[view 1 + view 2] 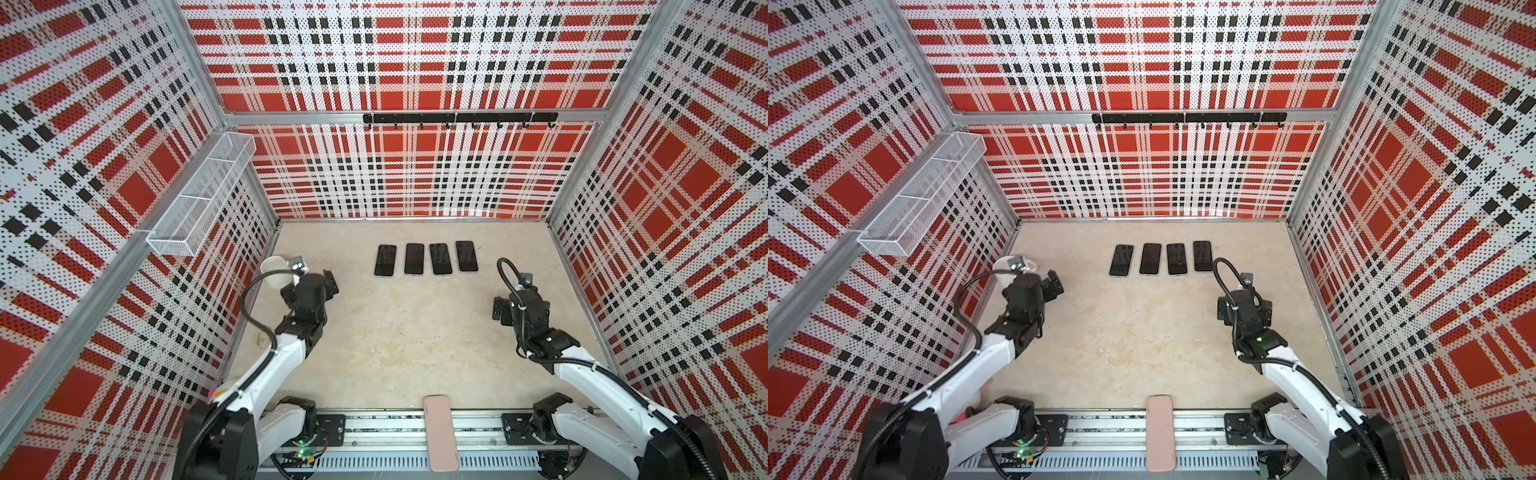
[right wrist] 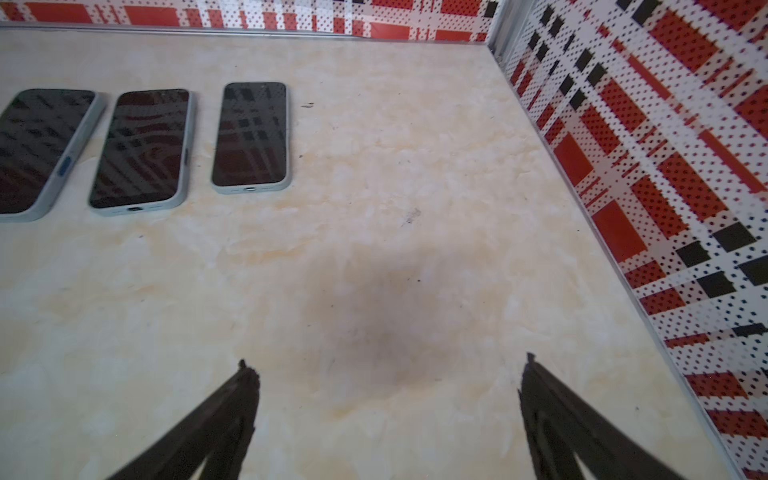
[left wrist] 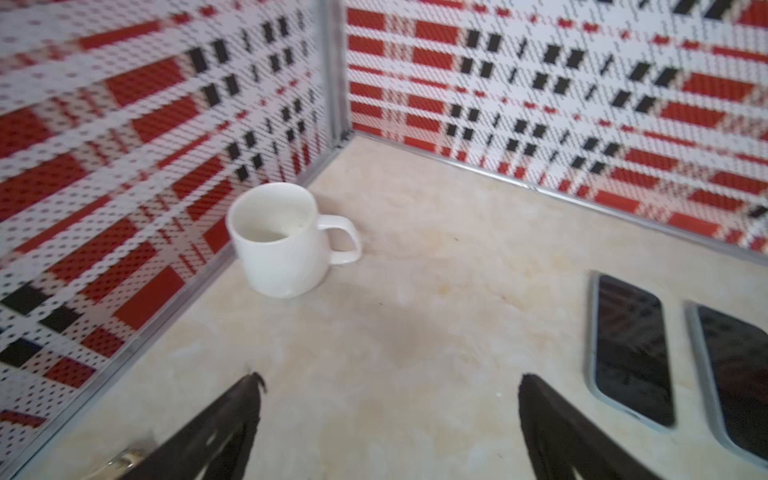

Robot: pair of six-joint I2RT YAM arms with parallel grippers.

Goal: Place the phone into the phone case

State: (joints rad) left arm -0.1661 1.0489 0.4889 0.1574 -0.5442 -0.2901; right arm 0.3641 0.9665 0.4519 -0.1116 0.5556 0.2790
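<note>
Phone case (image 1: 441,432) only in both top views, left end effector (image 3: 390,378) and right end effector (image 2: 387,362) spread

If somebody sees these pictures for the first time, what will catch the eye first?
The red plaid walls dominate all around. Then four dark phones lie in a row at the back of the table, and a pink phone case lies across the front rail.
</note>
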